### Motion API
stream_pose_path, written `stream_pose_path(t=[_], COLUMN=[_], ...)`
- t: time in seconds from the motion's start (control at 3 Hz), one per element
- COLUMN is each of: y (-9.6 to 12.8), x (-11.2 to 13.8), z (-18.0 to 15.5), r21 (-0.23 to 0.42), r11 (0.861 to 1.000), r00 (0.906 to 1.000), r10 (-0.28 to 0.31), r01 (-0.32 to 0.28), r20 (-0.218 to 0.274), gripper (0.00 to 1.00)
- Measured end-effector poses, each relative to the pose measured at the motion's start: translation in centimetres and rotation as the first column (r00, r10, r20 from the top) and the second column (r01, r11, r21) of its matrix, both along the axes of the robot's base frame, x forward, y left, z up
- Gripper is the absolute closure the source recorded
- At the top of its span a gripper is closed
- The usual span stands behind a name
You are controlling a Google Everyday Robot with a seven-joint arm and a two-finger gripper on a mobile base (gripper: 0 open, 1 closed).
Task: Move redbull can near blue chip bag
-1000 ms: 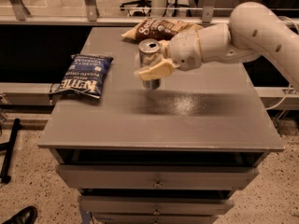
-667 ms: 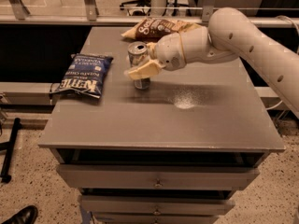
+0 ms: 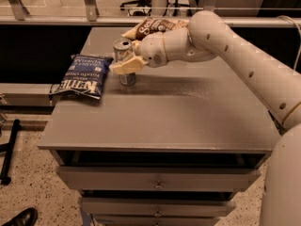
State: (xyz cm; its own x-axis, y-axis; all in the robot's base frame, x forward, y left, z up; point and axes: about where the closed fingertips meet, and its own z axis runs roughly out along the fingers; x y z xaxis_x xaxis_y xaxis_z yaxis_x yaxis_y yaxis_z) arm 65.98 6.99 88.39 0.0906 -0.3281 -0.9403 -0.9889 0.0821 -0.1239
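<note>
The gripper (image 3: 127, 61) clasped the can (image 3: 123, 48), upright on the table (image 3: 178, 119) just beside the blue chip bag (image 3: 83, 76); only release and withdrawal seemed left.

End effector (image 3: 125, 60) clamps upright redbull can (image 3: 122, 49) just beside blue chip bag (image 3: 84, 74).

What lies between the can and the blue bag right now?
Nothing: bare table between can and bag, per the camera view. The gripper grips the can, fingers shut on it.
</note>
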Motion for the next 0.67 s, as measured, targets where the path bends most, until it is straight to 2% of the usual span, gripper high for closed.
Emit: stream_pose_path(t=[0.67], y=[0.38], x=[0.04], z=[0.21], r21=[0.011], r11=[1.0], r00=[0.9999], r10=[0.003], r01=[-0.003], r20=[-0.01], gripper=[0.98])
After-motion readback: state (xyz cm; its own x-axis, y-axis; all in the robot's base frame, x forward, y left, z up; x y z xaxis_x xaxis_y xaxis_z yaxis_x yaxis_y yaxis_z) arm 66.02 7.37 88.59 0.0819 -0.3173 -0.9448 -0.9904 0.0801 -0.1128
